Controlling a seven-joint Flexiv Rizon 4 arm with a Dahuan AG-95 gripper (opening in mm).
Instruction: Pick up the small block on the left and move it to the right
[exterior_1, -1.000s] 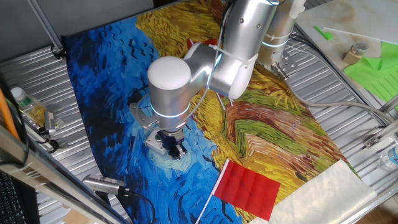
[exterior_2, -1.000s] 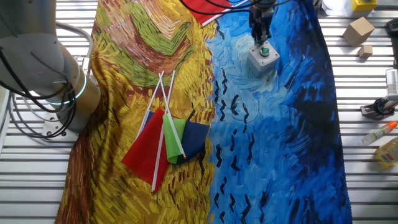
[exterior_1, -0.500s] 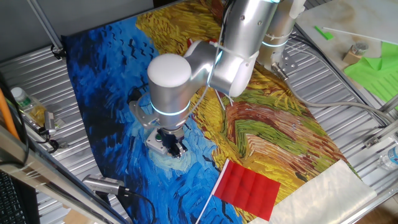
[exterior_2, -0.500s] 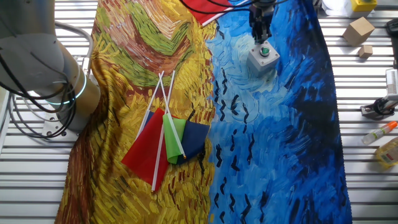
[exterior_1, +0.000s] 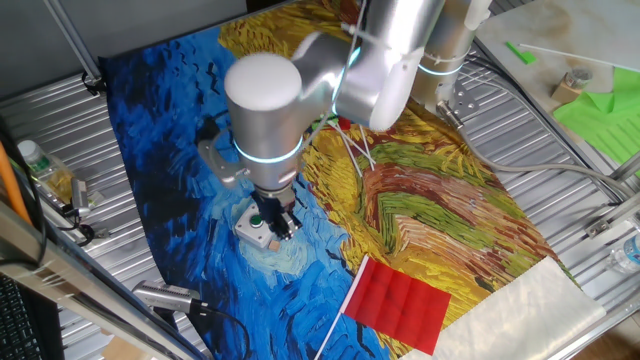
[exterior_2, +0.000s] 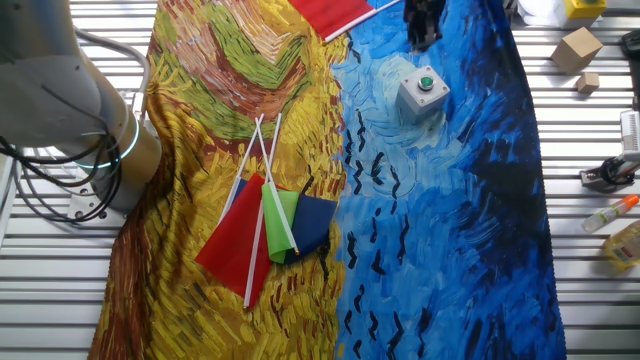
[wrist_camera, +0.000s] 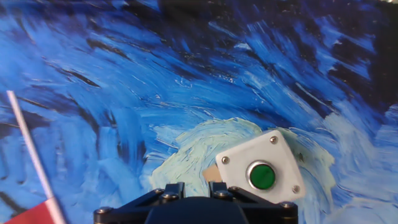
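The small block (wrist_camera: 210, 175) is a tiny tan cube that shows in the hand view, below my fingertips and against the left edge of the white box with a green button (wrist_camera: 260, 174). My gripper (wrist_camera: 196, 186) has its fingers close together, holding nothing. In one fixed view the gripper (exterior_1: 278, 222) hangs just above the white box (exterior_1: 254, 229). In the other fixed view the gripper (exterior_2: 421, 38) is lifted clear behind the box (exterior_2: 422, 92). The block is hidden only in this second fixed view.
A painted cloth (exterior_2: 450, 250) covers the table. A red flag (exterior_1: 398, 303) lies near the box, and its stick (wrist_camera: 31, 155) shows in the hand view. A bundle of flags (exterior_2: 268, 228) lies mid-cloth. Tan cubes (exterior_2: 579, 48) and bottles (exterior_2: 612, 214) sit on the metal slats.
The gripper was low beside the white box and has risen away from it. The box has stayed in place.
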